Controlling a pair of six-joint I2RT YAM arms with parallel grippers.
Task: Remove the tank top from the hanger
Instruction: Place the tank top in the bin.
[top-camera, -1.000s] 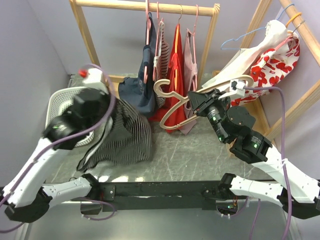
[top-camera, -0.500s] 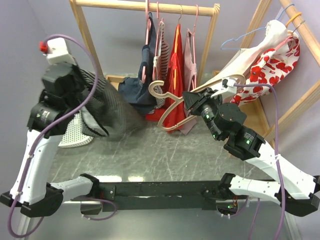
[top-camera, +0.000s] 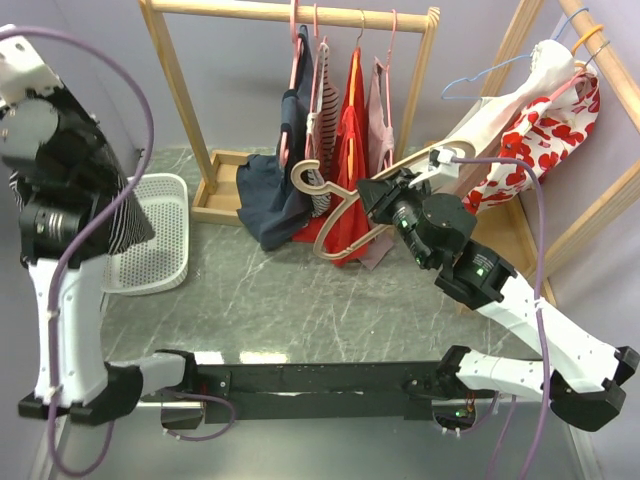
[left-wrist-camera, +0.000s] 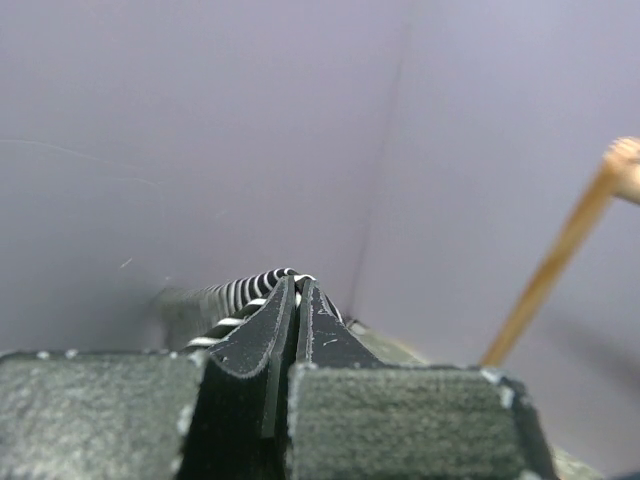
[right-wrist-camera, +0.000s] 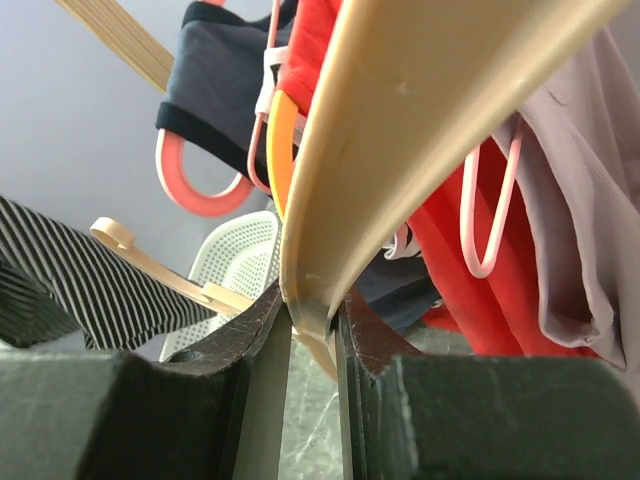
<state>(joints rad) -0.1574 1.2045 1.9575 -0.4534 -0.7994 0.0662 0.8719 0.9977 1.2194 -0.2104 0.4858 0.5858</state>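
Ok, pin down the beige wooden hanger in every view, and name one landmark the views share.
Top external: the beige wooden hanger sits at centre, in front of the hanging clothes, held by the right end effector.
Left wrist: not in view.
Right wrist: the hanger runs from bottom centre to top right.
Shared landmark: the black-and-white striped tank top, far left, centre and lower left respectively.

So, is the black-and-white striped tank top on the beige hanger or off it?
Off. The striped tank top hangs from the left pincer; the right pincer holds the bare beige hanger.
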